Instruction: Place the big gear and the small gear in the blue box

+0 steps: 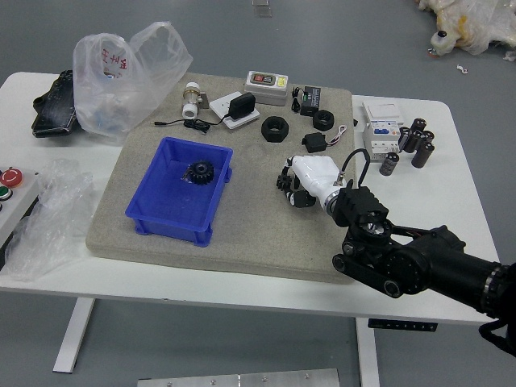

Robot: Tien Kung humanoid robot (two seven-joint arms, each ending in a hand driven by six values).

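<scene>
My right hand (291, 182) reaches in over the mat's middle with its white-backed fingers curled around the small black gear (284, 183). Index finger and thumb sit at the gear's upper and lower right, hiding part of it, and it appears pinched between them. To the left stands the blue box (167, 203), with the bigger black gear (200, 172) lying inside near its right wall. The left hand is out of view.
Behind my hand are black rings (275, 129), a small black block (314, 143) and a white adapter (234, 111). White boxes (381, 133) and black cylinders (389, 164) stand to the right; a plastic bag (121, 85) lies back left.
</scene>
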